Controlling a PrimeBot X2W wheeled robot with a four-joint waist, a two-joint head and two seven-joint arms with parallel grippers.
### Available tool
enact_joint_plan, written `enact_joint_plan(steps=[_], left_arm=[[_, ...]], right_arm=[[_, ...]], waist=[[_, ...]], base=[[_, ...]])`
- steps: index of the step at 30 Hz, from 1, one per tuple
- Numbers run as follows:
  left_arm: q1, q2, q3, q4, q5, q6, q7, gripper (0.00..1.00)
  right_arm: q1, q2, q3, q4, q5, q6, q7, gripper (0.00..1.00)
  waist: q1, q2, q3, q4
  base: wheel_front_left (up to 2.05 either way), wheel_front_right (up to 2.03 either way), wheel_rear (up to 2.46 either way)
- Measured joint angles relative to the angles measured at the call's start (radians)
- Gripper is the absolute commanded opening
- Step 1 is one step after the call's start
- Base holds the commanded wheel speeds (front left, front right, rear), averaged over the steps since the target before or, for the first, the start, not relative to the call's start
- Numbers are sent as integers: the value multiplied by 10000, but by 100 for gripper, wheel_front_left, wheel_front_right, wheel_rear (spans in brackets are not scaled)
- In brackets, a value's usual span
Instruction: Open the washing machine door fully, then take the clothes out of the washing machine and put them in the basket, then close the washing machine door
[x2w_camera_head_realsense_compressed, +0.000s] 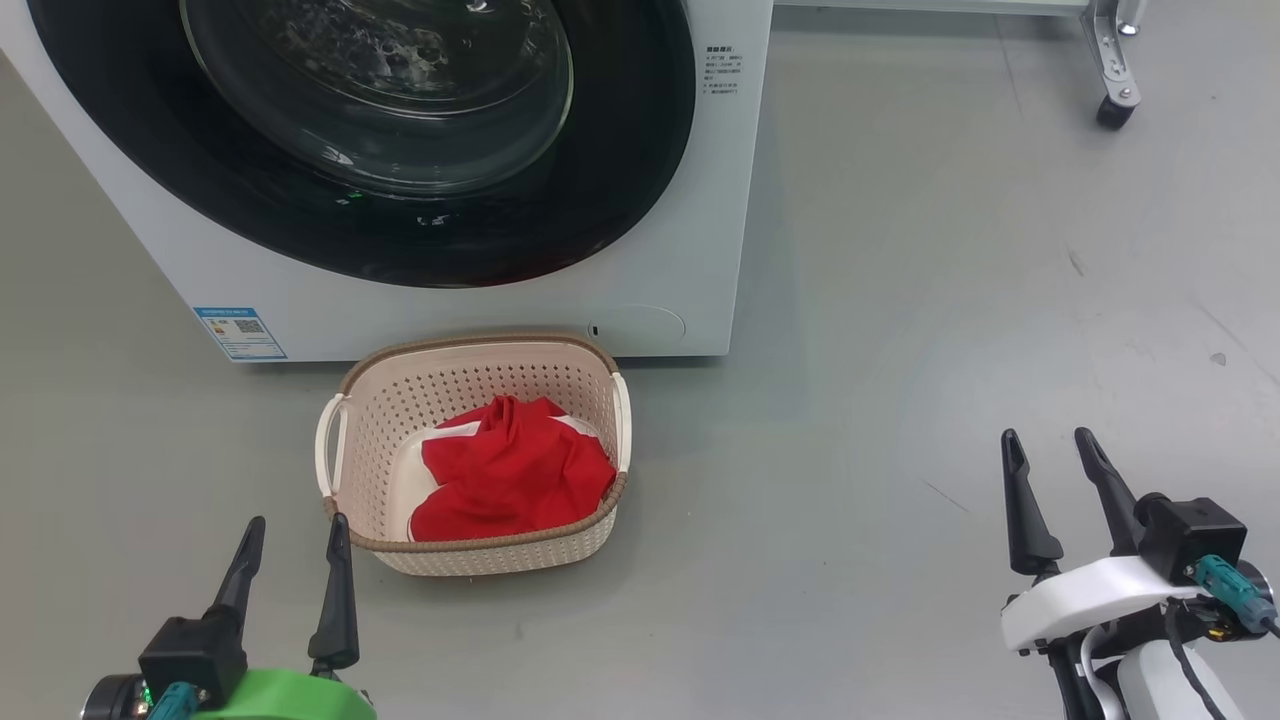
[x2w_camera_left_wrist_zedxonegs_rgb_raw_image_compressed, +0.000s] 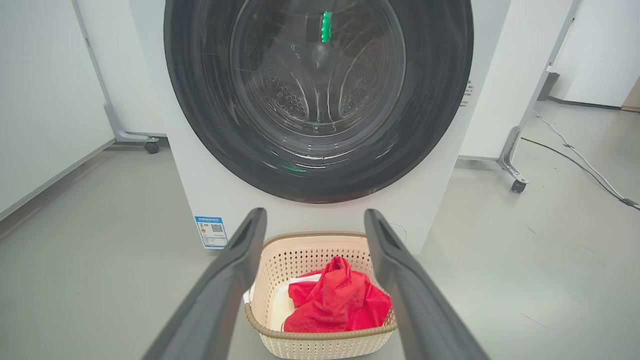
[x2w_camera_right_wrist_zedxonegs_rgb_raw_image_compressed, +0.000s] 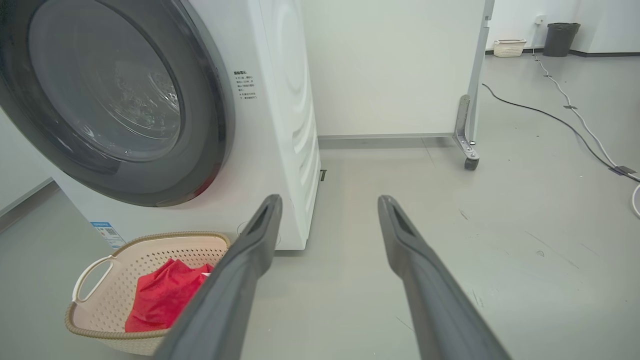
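Observation:
The white washing machine (x2w_camera_head_realsense_compressed: 690, 200) stands ahead, and its black-rimmed glass door (x2w_camera_head_realsense_compressed: 600, 180) lies shut flat against its front. Right before it on the floor sits the cream basket (x2w_camera_head_realsense_compressed: 385, 400) with the red clothes (x2w_camera_head_realsense_compressed: 515, 470) and a bit of white cloth heaped inside. My left gripper (x2w_camera_head_realsense_compressed: 297, 528) hangs open and empty just off the basket's near left corner. Far to the right, over bare floor, my right gripper (x2w_camera_head_realsense_compressed: 1048, 440) is open and empty too. The left wrist view looks past its fingers (x2w_camera_left_wrist_zedxonegs_rgb_raw_image_compressed: 225, 280) at the basket (x2w_camera_left_wrist_zedxonegs_rgb_raw_image_compressed: 310, 340), the clothes (x2w_camera_left_wrist_zedxonegs_rgb_raw_image_compressed: 340, 302) and the door (x2w_camera_left_wrist_zedxonegs_rgb_raw_image_compressed: 200, 100).
A partition's castor foot (x2w_camera_head_realsense_compressed: 1112, 100) stands at the back right. In the right wrist view a cable (x2w_camera_right_wrist_zedxonegs_rgb_raw_image_compressed: 550, 117) runs across the floor, with a small basket (x2w_camera_right_wrist_zedxonegs_rgb_raw_image_compressed: 509, 47) and a dark bin (x2w_camera_right_wrist_zedxonegs_rgb_raw_image_compressed: 560, 32) far off. Open grey floor lies right of the machine.

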Motion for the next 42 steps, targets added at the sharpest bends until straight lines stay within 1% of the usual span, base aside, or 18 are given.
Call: enact_joint_plan(steps=[3, 4, 12, 17, 22, 25, 29, 30, 36, 42], left_arm=[[6, 0, 0, -8, 0, 0, 0, 100], [8, 0, -8, -12, -2, -2, 0, 0], [33, -201, -92, 639, -29, -2, 13, 0], [32, -201, -36, 675, -428, -6, 148, 0], [14, -201, 98, 777, -1103, -50, 385, 0], [11, -201, 128, 819, -1615, -92, 504, 0], [6, -201, 130, 823, -2280, -123, 642, 0], [3, -201, 148, 825, -2546, -167, 711, 0], [-12, -199, 232, 830, -3267, -180, 934, 0], [-68, -198, 320, 838, -3983, -267, 1152, 0]], right_arm=[[3, 33, -56, -12, -25, 4, 0, 100], [8, 50, -73, -17, -35, 4, 0, 0], [422, 359, -25, 616, -35, 2, 63, 0], [388, 360, -161, 648, 414, 4, 196, 0], [372, 374, -351, 731, 1070, 8, 451, 0], [366, 384, -385, 734, 1546, 86, 541, 0], [339, 395, -476, 734, 2011, 92, 727, 0], [325, 405, -514, 732, 2278, 94, 815, 0], [297, 433, -652, 729, 2974, 176, 1043, 0], [212, 453, -779, 706, 3678, 180, 1252, 0]], waist=[[0, 0, -12, 10], [0, 0, -13, 15], [0, 0, -18, 15], [0, 0, -48, -6], [0, 0, -104, -51], [0, 0, -130, -74], [0, 0, -162, -101], [0, 0, -178, -114], [0, 0, -225, -153], [0, 0, -271, -191]], base=[[0, 0, 0], [0, 0, 0], [0, 0, 0], [0, 0, 0], [0, 0, 0], [0, 0, 0], [0, 0, 0], [0, 0, 0], [0, 0, 0], [0, 0, 0]])
